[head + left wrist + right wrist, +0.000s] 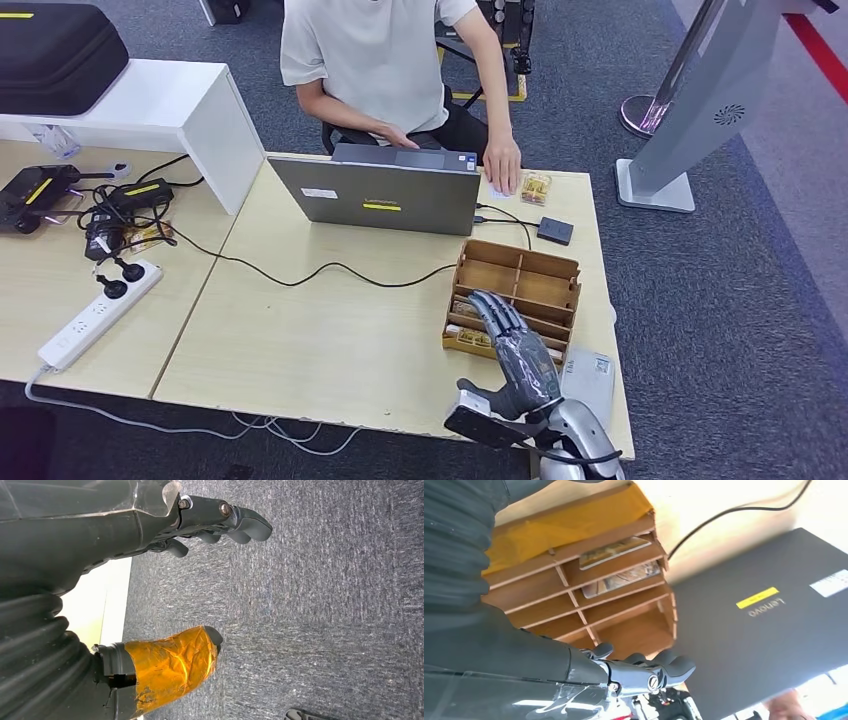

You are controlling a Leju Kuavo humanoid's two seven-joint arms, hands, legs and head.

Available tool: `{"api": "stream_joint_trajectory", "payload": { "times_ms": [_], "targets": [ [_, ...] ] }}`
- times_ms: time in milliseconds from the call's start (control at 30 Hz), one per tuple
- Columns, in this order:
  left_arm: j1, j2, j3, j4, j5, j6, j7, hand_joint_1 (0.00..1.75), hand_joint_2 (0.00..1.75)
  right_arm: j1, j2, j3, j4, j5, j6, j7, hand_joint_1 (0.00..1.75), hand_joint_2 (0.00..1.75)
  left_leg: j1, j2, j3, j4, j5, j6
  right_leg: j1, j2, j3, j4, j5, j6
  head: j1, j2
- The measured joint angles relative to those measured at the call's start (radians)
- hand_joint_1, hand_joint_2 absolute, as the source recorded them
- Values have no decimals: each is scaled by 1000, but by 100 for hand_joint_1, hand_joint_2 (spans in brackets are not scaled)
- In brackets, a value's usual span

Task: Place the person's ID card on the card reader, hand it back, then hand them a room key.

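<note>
I observed my right hand (520, 355) above the near edge of the wooden organizer (515, 295), fingers (497, 312) extended, slightly apart, holding nothing. My left hand (200, 522) hung over grey carpet, fingers loosely curled, empty. The person's hand (503, 160) pressed a card (497, 189) flat on the desk (300, 340) beside the laptop (385, 195). Cards (616, 552) lay in the organizer's slots.

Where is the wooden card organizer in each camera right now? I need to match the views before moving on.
Head view: the wooden card organizer stands on the table's right side, in front of the laptop, with the right hand over its near edge.
Left wrist view: not in it; this camera looks at carpet.
Right wrist view: the organizer sits at centre-left, cards in two slots.
Shared landmark: the laptop lid with its yellow sticker.
</note>
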Motion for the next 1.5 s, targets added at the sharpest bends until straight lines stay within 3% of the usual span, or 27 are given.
{"api": "stream_joint_trajectory", "payload": {
  "times_ms": [733, 1500],
  "targets": [
    [0, 0, 3, 0, -2, 0, 0, 0, 175, 27, -4, 28, -94, -31, 10, 12, 0, 175, 0, 0, 0, 0, 0, 0, 0, 0, 0, 0, 0, 0, 0, 0],
    [0, 0, 3, 0, -5, 0, -3, 0, 175, 6, -5, 32, 3, -33, -3, 18, 0, 175, 0, 0, 0, 0, 0, 0, 0, 0, 0, 0, 0, 0, 0, 0]
  ]
}}
